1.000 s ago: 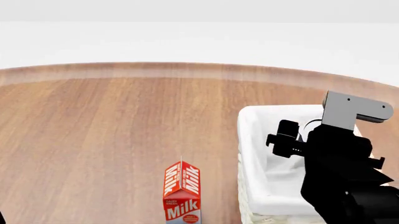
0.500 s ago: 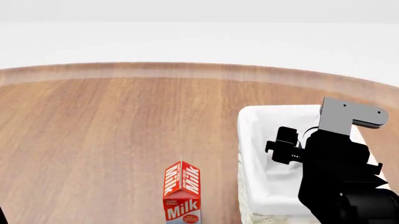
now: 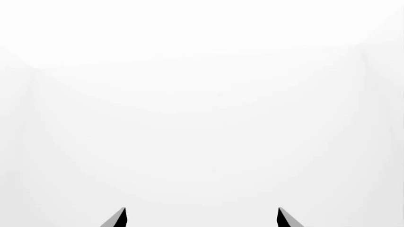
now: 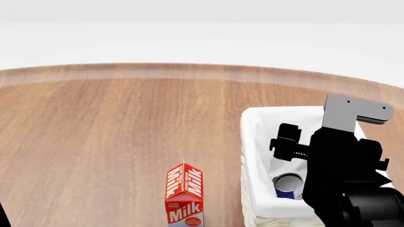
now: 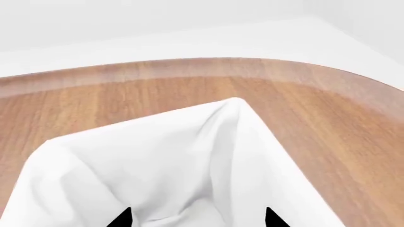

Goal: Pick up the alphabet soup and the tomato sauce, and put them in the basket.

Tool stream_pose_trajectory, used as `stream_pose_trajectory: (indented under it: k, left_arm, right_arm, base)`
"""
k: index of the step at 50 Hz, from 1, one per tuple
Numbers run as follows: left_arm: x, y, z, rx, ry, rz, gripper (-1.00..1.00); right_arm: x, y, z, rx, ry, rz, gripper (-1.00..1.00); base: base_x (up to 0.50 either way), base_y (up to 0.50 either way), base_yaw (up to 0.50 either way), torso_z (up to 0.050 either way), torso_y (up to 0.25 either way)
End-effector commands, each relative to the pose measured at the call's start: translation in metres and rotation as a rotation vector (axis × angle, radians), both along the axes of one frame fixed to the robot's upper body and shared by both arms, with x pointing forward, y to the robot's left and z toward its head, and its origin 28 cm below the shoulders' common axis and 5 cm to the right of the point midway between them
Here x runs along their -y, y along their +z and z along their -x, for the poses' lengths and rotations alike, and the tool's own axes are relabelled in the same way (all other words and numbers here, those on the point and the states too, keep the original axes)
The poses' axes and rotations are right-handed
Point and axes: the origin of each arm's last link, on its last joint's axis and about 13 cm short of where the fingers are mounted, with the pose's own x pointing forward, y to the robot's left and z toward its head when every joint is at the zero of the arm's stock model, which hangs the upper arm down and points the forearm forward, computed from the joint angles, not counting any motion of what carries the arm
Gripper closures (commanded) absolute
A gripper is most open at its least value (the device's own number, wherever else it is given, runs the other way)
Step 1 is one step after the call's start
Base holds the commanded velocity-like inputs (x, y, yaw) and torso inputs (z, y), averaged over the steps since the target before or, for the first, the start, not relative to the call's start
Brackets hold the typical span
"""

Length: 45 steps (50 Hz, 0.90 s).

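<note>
soup first: the alphabet soup (image 4: 288,186) lies in the basket (image 4: 250,142), just below your right gripper (image 5: 197,218), whose jaws stand apart and empty. your left gripper (image 3: 200,218) is spread too, facing blank white. tomato sauce is out of view; likely rigid and slick, so pinch mid-label across its sides.

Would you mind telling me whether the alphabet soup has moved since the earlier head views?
Yes. The alphabet soup now stands on the basket liner near its front wall, beside the right end effector; earlier that spot showed bare liner.
</note>
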Motion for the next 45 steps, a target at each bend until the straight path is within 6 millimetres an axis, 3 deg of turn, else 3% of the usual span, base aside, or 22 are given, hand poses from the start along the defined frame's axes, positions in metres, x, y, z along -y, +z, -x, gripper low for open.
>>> stream_pose_trajectory:
  k: [1,14,19,23,35,45]
  left_arm:
    - [0.0,0.0,0.0,0.0,-0.002,0.001,-1.0]
    - [0.001,0.0,-0.001,-0.001,-0.004,-0.001,-1.0]
    - [0.001,0.001,0.0,0.001,-0.005,0.0,-1.0]
    - [0.0,0.001,0.0,0.001,-0.002,0.0,-1.0]
    - [0.001,0.002,0.0,0.003,-0.006,-0.004,-1.0]
    - [0.001,0.0,0.0,0.0,-0.006,-0.002,-1.0]
  right_arm:
    - [0.0,0.013,-0.002,0.054,0.013,0.019,-1.0]
    - [-0.003,0.082,0.006,0.203,0.101,0.019,-1.0]
    - [-0.009,0.113,0.018,0.265,0.192,0.02,-1.0]
    - [-0.015,0.126,0.029,0.292,0.265,0.034,-1.0]
    - [-0.029,0.141,0.065,0.331,0.448,0.085,-1.0]
    - [-0.039,0.131,0.103,0.312,0.549,0.153,-1.0]
  base:
    - [0.0,0.0,0.0,0.0,0.0]
    - [0.0,0.0,0.0,0.0,0.0]
    - [0.0,0.0,0.0,0.0,0.0]
    - [0.0,0.0,0.0,0.0,0.0]
    - [0.0,0.0,0.0,0.0,0.0]
    - [0.0,0.0,0.0,0.0,0.0]
